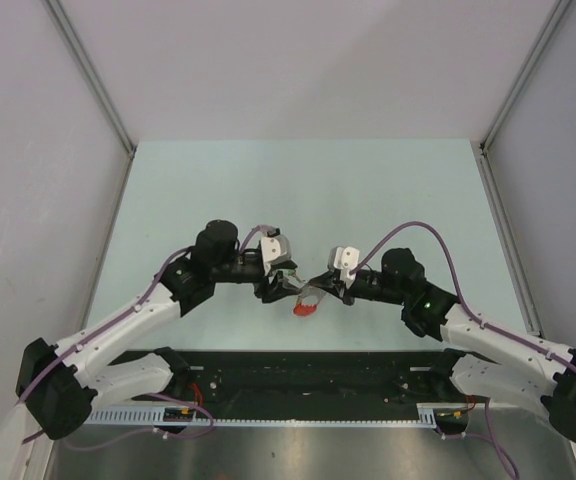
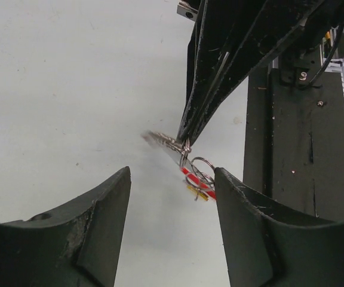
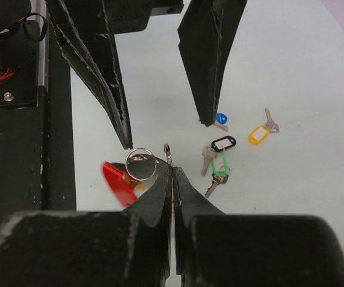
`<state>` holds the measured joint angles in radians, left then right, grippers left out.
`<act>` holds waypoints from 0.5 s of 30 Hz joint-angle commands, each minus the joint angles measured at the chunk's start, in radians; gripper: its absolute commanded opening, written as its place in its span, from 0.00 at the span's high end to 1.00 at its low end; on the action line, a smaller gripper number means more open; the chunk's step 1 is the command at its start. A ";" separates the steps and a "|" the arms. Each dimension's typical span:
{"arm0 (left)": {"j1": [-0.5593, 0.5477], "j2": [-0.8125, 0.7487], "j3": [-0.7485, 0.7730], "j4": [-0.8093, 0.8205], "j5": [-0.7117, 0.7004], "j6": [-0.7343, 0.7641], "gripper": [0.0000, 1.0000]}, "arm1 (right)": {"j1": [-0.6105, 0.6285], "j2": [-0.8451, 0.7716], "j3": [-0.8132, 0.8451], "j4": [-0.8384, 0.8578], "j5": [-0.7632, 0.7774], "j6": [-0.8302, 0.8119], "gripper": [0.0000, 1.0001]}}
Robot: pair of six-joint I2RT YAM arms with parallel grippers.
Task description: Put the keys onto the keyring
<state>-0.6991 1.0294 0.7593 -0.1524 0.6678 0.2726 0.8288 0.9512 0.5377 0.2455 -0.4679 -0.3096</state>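
The keyring (image 1: 304,308) has a red plastic key tag, a silver ring (image 3: 141,164) and a toothed metal part (image 2: 162,141). My right gripper (image 3: 172,173) is shut on that metal part and holds the keyring well above the table; it also shows in the left wrist view (image 2: 185,140). My left gripper (image 2: 172,203) is open and empty, facing the keyring with a finger on each side of it (image 3: 167,134). Keys lie on the table beyond: blue (image 3: 221,119), yellow (image 3: 257,134), black (image 3: 223,143), green (image 3: 220,162). The top view hides them.
The pale green table (image 1: 298,190) is walled at the back and sides. A black base plate (image 1: 308,375) with cables runs along the near edge, well away from both grippers (image 2: 303,149).
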 commanded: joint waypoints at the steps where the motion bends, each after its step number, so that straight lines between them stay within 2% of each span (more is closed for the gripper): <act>1: -0.016 0.026 0.040 0.033 0.029 0.030 0.39 | 0.024 0.012 0.067 -0.012 0.040 -0.046 1.00; 15: -0.088 0.081 0.077 -0.055 -0.016 0.068 0.65 | 0.087 0.029 0.096 -0.086 0.127 -0.077 1.00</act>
<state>-0.7666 1.0969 0.7849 -0.1711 0.6598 0.2962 0.9024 0.9886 0.5751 0.1436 -0.3721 -0.3653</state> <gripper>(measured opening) 0.393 0.009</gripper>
